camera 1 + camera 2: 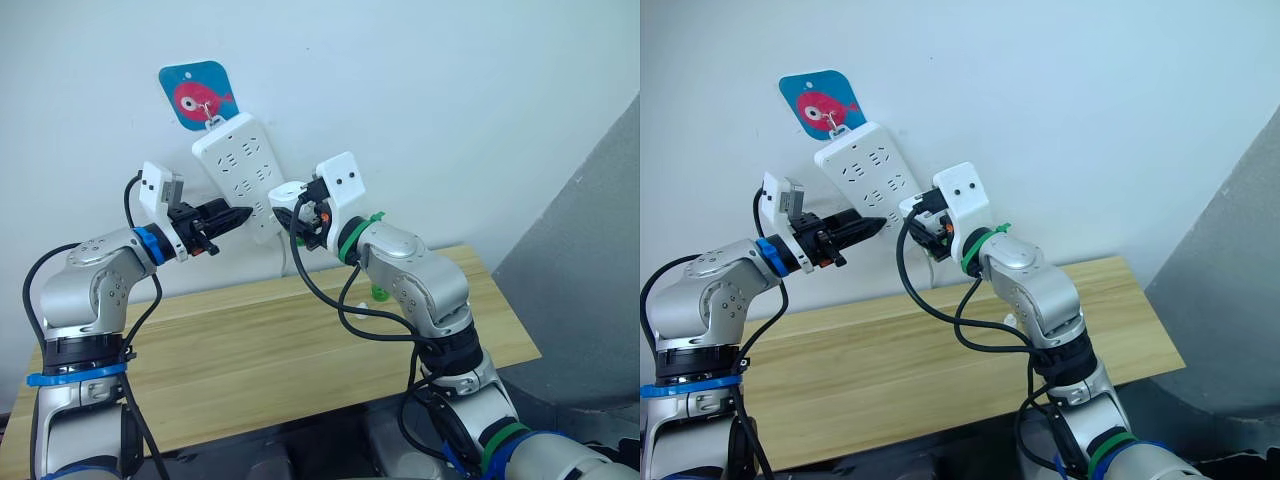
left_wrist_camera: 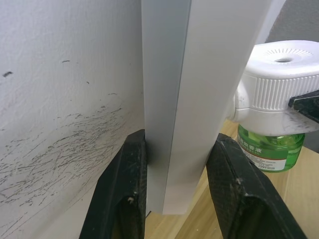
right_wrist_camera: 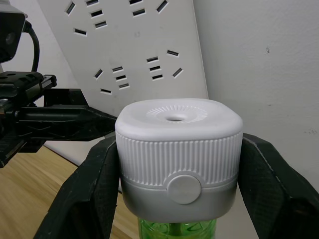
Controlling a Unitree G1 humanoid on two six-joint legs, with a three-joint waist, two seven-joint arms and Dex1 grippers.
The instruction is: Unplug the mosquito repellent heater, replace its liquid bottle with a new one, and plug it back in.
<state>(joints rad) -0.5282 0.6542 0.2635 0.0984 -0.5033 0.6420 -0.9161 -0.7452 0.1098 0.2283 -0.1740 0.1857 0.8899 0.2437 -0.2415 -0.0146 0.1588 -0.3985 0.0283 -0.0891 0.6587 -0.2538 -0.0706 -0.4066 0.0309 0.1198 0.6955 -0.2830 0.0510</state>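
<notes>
A: White wall (image 1: 450, 100) at the back, with a wooden table (image 1: 250, 350) standing against it. What is hanging up there?

B: A long white power strip (image 1: 238, 170) is hanging tilted from a blue hook plate with a red fish (image 1: 197, 95).

A: And the left gripper (image 2: 177, 189)?

B: Its two black fingers (image 2: 124, 194) are clamping the strip's lower end from both sides, pads touching the edges.

A: Where is the mosquito repellent heater (image 3: 178, 159) sitting?

B: It is resting against the strip's lower right edge, vent hole facing up. The right gripper (image 3: 174, 194) is squeezing it, one finger on each ribbed side.

A: Any bottle?

B: A translucent green liquid bottle (image 2: 269, 149) is hanging from the heater's underside, above the table. Another small green thing (image 1: 380, 292) is sitting on the table behind the right arm; I cannot tell what it is.
</notes>
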